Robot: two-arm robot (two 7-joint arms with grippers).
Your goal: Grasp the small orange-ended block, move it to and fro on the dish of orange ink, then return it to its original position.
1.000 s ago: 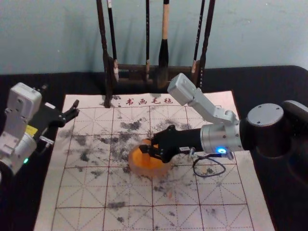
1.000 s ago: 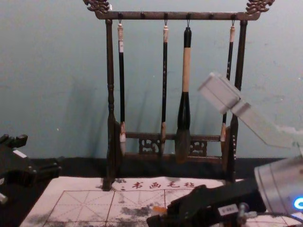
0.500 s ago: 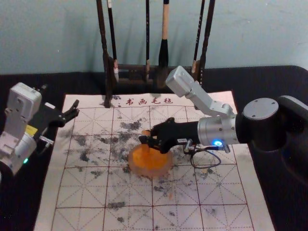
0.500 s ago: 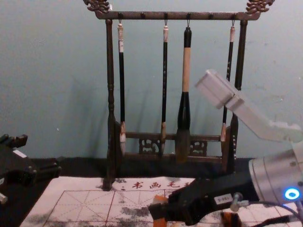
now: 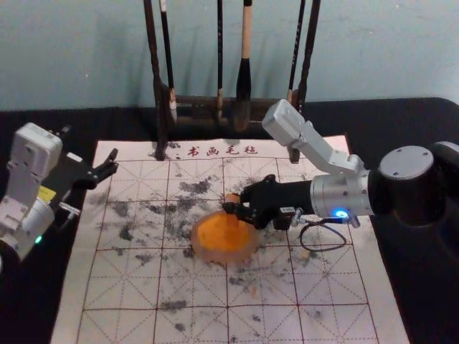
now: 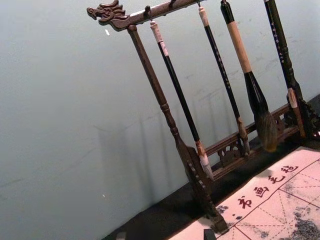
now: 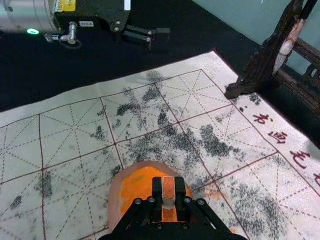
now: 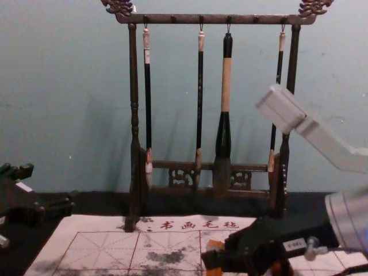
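Block (image 5: 232, 198): upright, pinched in right claw (image 5: 232, 208), over far side of dish (image 5: 204, 251). Ink contact: can't tell. Dish's middle lies nearer the robot; next stroke likely that way. Left claw (image 5: 113, 162) idle, fingers apart, by sheet's (image 5: 323, 287) left edge.

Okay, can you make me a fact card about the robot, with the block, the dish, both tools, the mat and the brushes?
Block: small rectangular orange-ended block, held
Right tool: right tool, shut on the block, above the far part of the dish
Dish: round, pale pinkish dish with orange ink in it
Block touching ink: can't tell
Left tool: left tool, open, by the mat's left edge
Mat: white paper-like gridded mat, dark smudges
Brushes: four long brushes, hanging from a dark wooden rack
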